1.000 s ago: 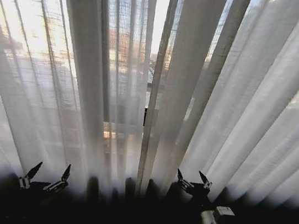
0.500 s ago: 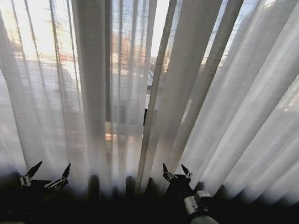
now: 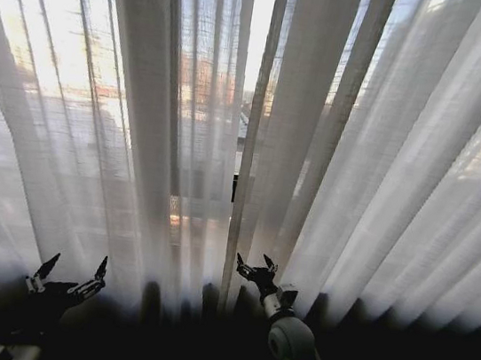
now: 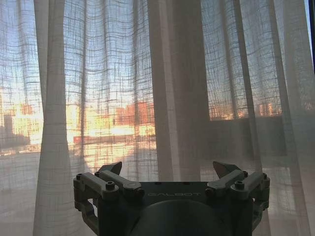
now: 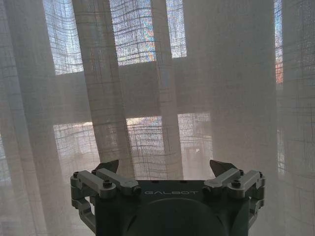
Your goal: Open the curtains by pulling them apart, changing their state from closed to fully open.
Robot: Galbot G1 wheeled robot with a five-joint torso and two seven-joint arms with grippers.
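Sheer white pleated fabric curtains (image 3: 337, 131) hang closed ahead, w/ a thin centre gap. Right gripper (image 3: 256, 267), jaws spread, is placed near that seam, presumably for grabbing; left gripper (image 3: 66, 274) is held spread, low left.

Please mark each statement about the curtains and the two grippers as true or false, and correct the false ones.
1. The sheer white pleated curtains are fully open. False: they hang closed, with a narrow gap at the middle.
2. The right gripper is open. True.
3. The left gripper is shut on fabric. False: it is open and holds nothing.
4. The right gripper is nearer the middle gap than the left gripper. True.
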